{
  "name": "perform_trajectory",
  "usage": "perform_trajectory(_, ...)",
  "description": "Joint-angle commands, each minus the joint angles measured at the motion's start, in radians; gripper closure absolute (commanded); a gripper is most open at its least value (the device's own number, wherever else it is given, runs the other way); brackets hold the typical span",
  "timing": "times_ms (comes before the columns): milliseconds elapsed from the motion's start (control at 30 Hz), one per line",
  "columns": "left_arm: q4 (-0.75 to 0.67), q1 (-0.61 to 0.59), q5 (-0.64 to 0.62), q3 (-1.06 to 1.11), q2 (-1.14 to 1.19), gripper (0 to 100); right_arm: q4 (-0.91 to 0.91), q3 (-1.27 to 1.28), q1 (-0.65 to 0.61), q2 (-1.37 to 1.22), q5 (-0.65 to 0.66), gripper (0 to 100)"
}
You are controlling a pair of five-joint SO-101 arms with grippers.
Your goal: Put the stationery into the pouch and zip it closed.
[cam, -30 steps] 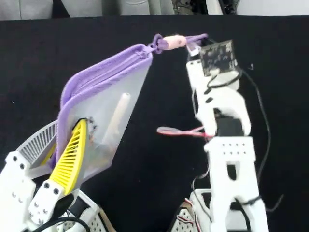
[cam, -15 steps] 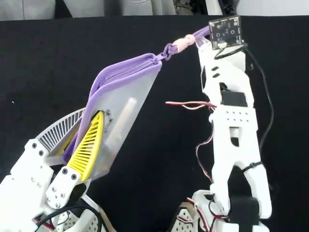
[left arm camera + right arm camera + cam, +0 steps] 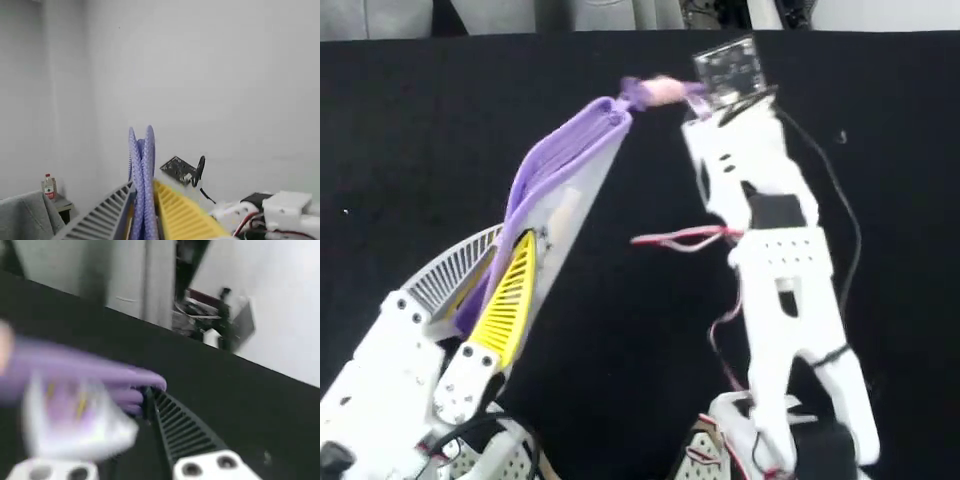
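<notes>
The pouch is hanging between the two tools, with stationery sitting inside. The left tool is squeezing its lower end. The right tool is pinching the zip pull. The zip is looking nearly closed.

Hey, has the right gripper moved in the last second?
Yes. The right gripper, on the zipper pull, has moved left, toward the pouch.

Translucent purple-zipped pouch, raised aslant, pink pull at far corner, pale stick inside.
</notes>
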State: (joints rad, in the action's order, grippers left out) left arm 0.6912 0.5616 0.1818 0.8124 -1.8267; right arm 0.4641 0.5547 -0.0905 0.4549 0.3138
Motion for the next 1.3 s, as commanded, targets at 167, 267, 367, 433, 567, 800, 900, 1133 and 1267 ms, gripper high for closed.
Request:
perform_trajectory(167,-0.416,-0.182,0.008,0.567,0.002,97,0.221,-0.067,-0.104,0.139,0.0,98.5)
perform_trajectory(267,-0.585,-0.237,0.008,0.746,0.002,97,0.215,-0.045,-0.104,0.119,0.0,98.3)
perform_trajectory(367,-0.614,-0.275,0.008,0.839,0.002,97,0.215,-0.044,-0.106,0.064,-0.002,98.2)
perform_trajectory(433,-0.612,-0.309,0.008,0.872,0.002,97,0.209,-0.054,-0.106,0.004,-0.025,96.5)
perform_trajectory(567,-0.591,-0.364,0.008,0.883,0.002,91,0.176,-0.097,-0.106,-0.145,-0.054,82.0)
perform_trajectory(800,-0.367,-0.374,-0.055,0.754,0.002,79,0.167,-0.213,-0.106,-0.384,-0.025,70.2)
perform_trajectory(900,-0.239,-0.375,-0.124,0.641,0.002,77,0.167,-0.26,-0.106,-0.458,-0.025,70.3)
perform_trajectory(1133,0.04,-0.374,-0.146,0.374,0.002,77,0.169,-0.349,-0.101,-0.553,-0.028,69.8)
perform_trajectory(1267,0.084,-0.374,-0.143,0.318,0.002,77,0.215,-0.38,-0.077,-0.499,-0.026,69.8)
